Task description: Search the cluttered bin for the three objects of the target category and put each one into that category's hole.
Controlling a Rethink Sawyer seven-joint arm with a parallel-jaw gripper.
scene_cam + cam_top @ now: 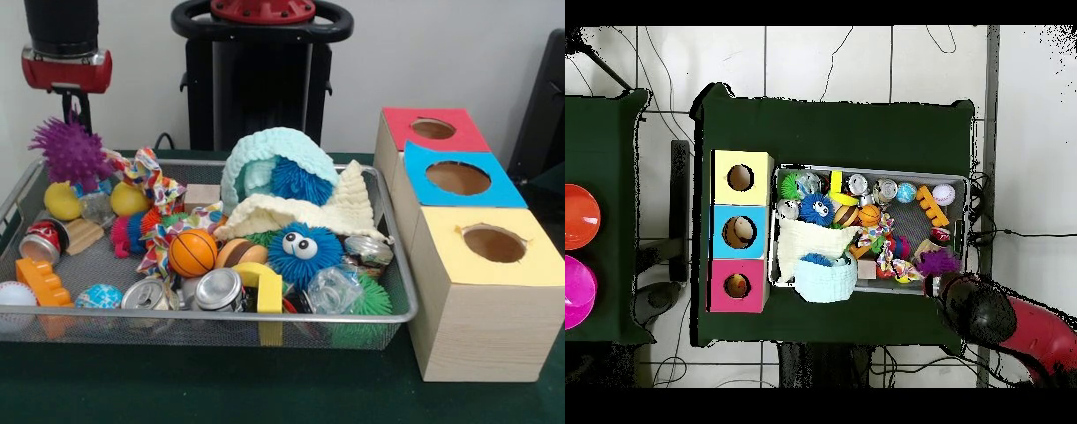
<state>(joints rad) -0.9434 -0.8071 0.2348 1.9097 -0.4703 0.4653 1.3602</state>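
**Purple spiky ball at the tray's corner, my fingertips hidden behind it**

My end effector (75,124) hangs at the far left corner of the wire tray (265,315) in the front view. Only its narrow black stem shows below my red and black wrist; the tips sit behind the purple spiky ball (71,152), so I cannot tell whether they are pinching that ball. From overhead my arm covers the same corner and hides the end effector completely.

Much of the pile is buried. The pale green knitted hat (278,159) arches over a blue fuzzy ball (300,179), which shows only through the opening. A cream knitted cloth (309,212) drapes over whatever lies beneath it. The blue googly-eyed ball (303,252) sits in front of that cloth, with a green spiky ball (371,299) half hidden behind clear plastic at the front right. A small basketball (192,253), two cans (218,289) and a white ball (16,294), cut off by the left edge, lie along the front rim.

The three boxes stand just right of the tray on the green counter (221,389): red hole (433,129), blue hole (458,178), yellow hole (494,244), all uncovered. The tray's left front mesh has some bare floor.
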